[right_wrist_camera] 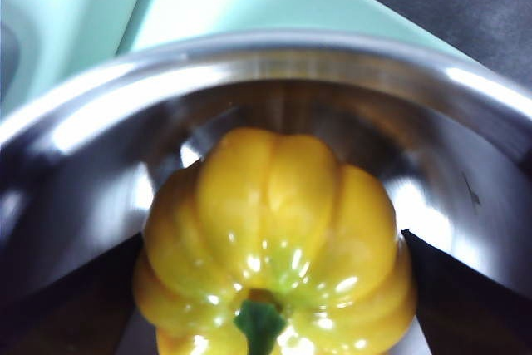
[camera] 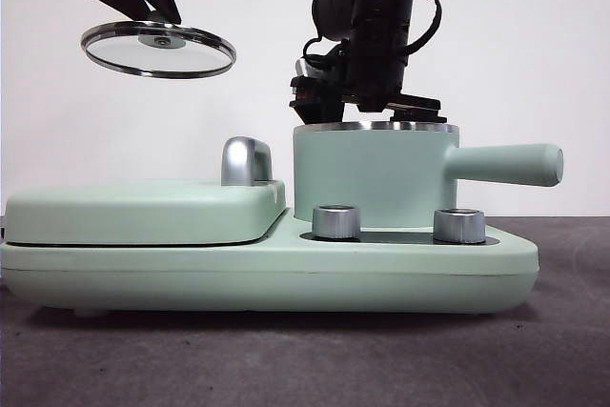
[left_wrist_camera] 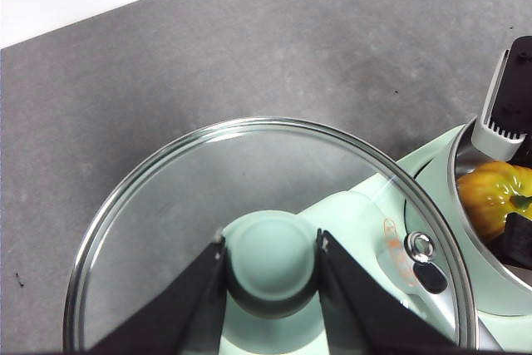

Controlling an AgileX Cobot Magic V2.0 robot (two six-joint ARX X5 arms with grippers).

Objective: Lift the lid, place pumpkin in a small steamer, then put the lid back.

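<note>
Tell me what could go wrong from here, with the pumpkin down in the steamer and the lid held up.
1. The right end effector sits inside the small steamer around the pumpkin; pulling out without opening fully could drag it back up.
2. The left end effector grips the lid only by its knob, tilted; it could slip or land crooked on the rim.

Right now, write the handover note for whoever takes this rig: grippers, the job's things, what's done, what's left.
Left gripper: jaws shut on the knob of the glass lid, held in the air, off to the side of the small steamer.
Right gripper: down at the steamer's mouth, jaws on either side of the pumpkin, which is inside the pot; release not confirmed.
Done: lid lifted, pumpkin brought into the steamer.
Left: let go of the pumpkin, pull the right arm out, set the lid back on.
</note>
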